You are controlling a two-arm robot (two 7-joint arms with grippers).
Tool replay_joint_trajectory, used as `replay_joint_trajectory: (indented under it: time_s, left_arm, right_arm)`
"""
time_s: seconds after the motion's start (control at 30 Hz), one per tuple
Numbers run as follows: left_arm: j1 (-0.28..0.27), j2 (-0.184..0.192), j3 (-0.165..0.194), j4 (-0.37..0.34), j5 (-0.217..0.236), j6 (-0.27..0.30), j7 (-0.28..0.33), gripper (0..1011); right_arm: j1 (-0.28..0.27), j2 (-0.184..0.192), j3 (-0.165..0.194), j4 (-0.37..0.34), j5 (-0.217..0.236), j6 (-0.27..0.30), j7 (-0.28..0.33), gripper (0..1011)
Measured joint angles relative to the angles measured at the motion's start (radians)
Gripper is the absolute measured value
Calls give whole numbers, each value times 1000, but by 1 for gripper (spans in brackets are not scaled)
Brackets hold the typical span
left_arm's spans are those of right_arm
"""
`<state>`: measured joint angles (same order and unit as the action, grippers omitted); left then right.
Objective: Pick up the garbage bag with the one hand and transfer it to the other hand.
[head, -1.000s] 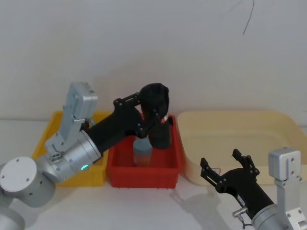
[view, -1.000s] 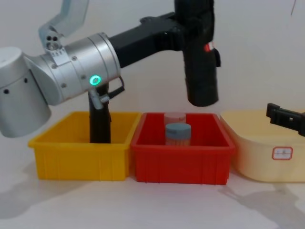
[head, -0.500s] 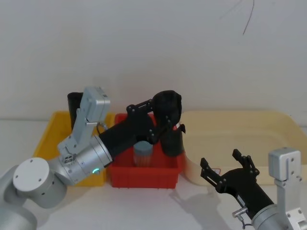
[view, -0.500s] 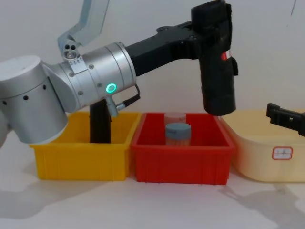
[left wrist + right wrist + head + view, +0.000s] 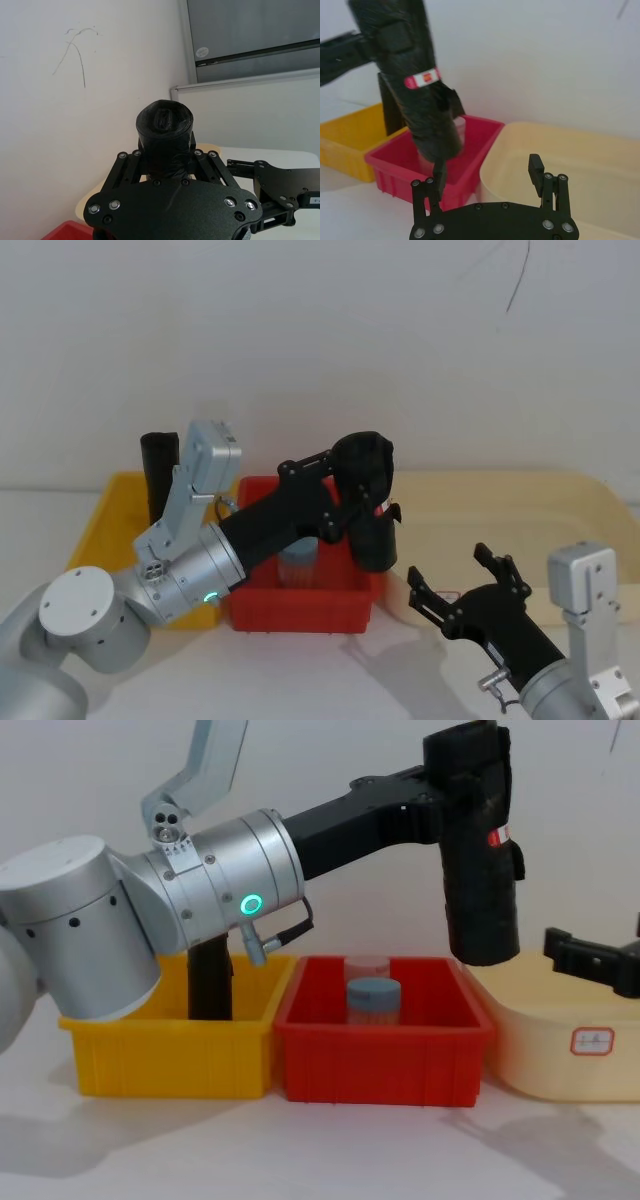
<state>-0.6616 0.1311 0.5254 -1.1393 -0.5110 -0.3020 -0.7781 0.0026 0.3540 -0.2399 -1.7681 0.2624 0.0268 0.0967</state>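
One half looks done: the left claw [image 5: 362, 502], clamped round the near-upright garbage bag [image 5: 374, 542], holds it aloft over the 3 o'clock edge of the red bin [image 5: 300, 612], and next it wants bringing toward 4 o'clock into the right claw [image 5: 450, 568], which stands spread wide.

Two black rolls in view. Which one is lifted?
The garbage bag with the red label, gripped in the air by the left gripper. The other black roll stands upright in the yellow bin.
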Motion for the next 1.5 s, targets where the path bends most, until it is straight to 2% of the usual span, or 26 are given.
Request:
replay_joint_trajectory:
  time_s: [0.17,0.6,1.03,1.5]
  left_arm:
    - [-2,-2,3,2,-3,1,-4,371]
    - [-4,-4,6,5,-7,3,-8,371]
    - [-5,-5,7,6,-9,4,-10,371]
    - [-5,-5,8,6,-9,4,-10,371]
  right_arm:
    - [23,9,-22,1,-23,-11,26,1001]
    - [79,5,-61,23,-60,-31,79,1001]
    - [124,-3,-80,64,-68,-41,135,1001]
    - [189,-30,-92,138,-69,-58,186,1001]
